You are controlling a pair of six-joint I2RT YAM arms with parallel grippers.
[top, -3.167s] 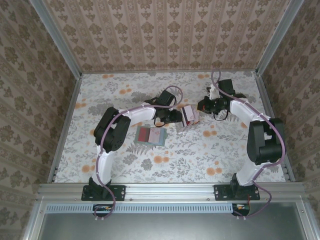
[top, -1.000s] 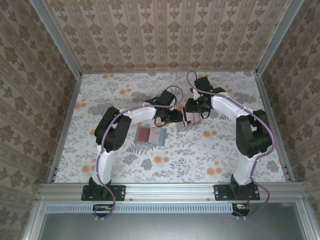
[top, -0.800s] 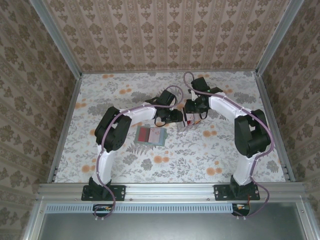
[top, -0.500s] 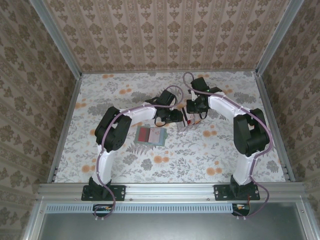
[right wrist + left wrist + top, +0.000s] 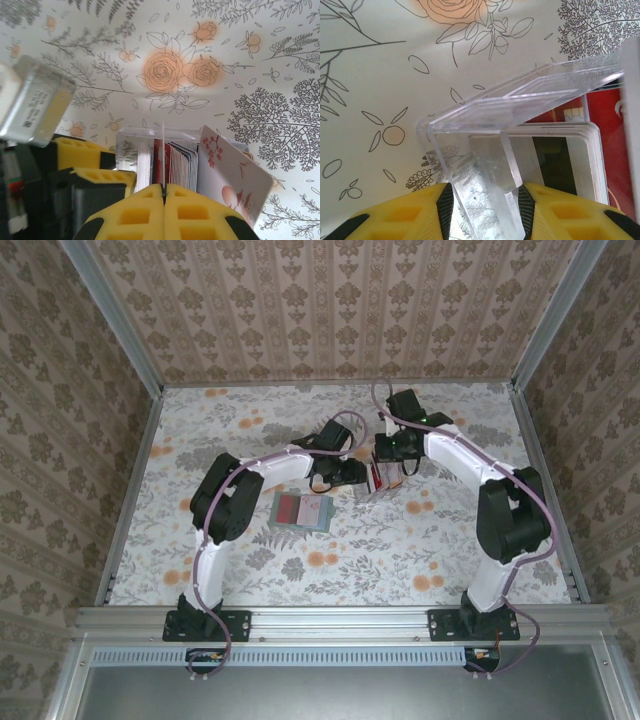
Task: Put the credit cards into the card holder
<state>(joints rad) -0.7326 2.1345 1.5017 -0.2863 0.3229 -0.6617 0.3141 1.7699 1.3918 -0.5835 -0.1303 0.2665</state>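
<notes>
Your right pincer [image 5: 163, 192] had its ribbed yellow pads pressed tight on one thin white credit card [image 5: 163, 150], seen edge-on and standing upright at the card holder [image 5: 131, 137]. That holder was clear, glossy acrylic, square-cornered, packed with upright cards [image 5: 177, 157], and a flowered card [image 5: 227, 175] leaned at one end. Your left pincer [image 5: 482, 200] clamped the holder's transparent wall, towards the far middle of the floral-printed table [image 5: 380, 75].

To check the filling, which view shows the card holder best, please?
Right wrist: the card holder and its upright cards face it. Left wrist shows one clear corner; top external, a small patch.
</notes>
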